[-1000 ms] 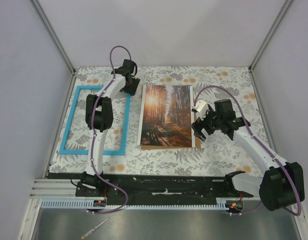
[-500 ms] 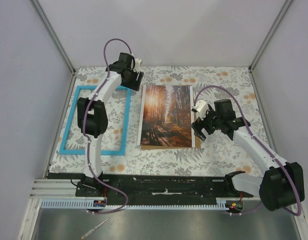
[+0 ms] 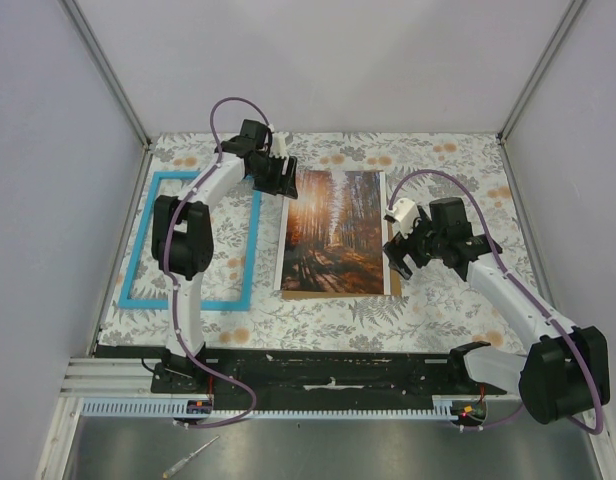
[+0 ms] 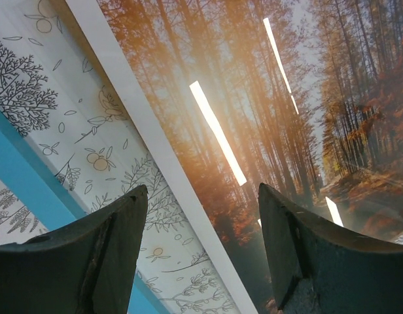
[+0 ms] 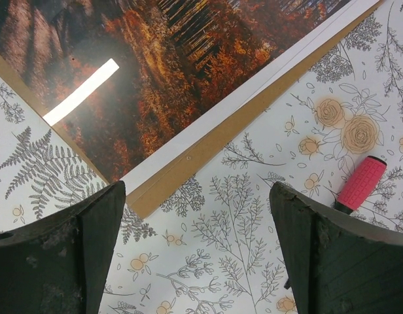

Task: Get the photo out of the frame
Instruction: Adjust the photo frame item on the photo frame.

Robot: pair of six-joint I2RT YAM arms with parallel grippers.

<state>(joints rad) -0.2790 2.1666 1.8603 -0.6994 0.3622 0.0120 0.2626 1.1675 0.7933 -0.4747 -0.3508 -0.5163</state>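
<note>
The photo [image 3: 333, 232], an orange autumn forest print with a white edge, lies flat on the floral cover, outside the frame. The blue frame [image 3: 137, 246] lies empty to its left. My left gripper [image 3: 285, 180] hovers open over the photo's far left corner. In the left wrist view the photo [image 4: 267, 98] and a strip of the blue frame [image 4: 21, 173] lie below the open left gripper [image 4: 201, 222], which holds nothing. My right gripper [image 3: 397, 257] hangs open by the photo's near right corner. There the photo [image 5: 188, 59] and its brown board edge [image 5: 235, 124] show beyond the right gripper [image 5: 198, 216].
A pink-handled tool [image 5: 362, 183] lies on the floral cover [image 3: 428, 300] just right of the right gripper. Grey walls close in the table on three sides. A small screwdriver [image 3: 191, 458] lies on the metal shelf below the arm bases.
My left arm has swung right, from over the frame's far edge to the photo's far left corner. The right arm has stayed almost still.
</note>
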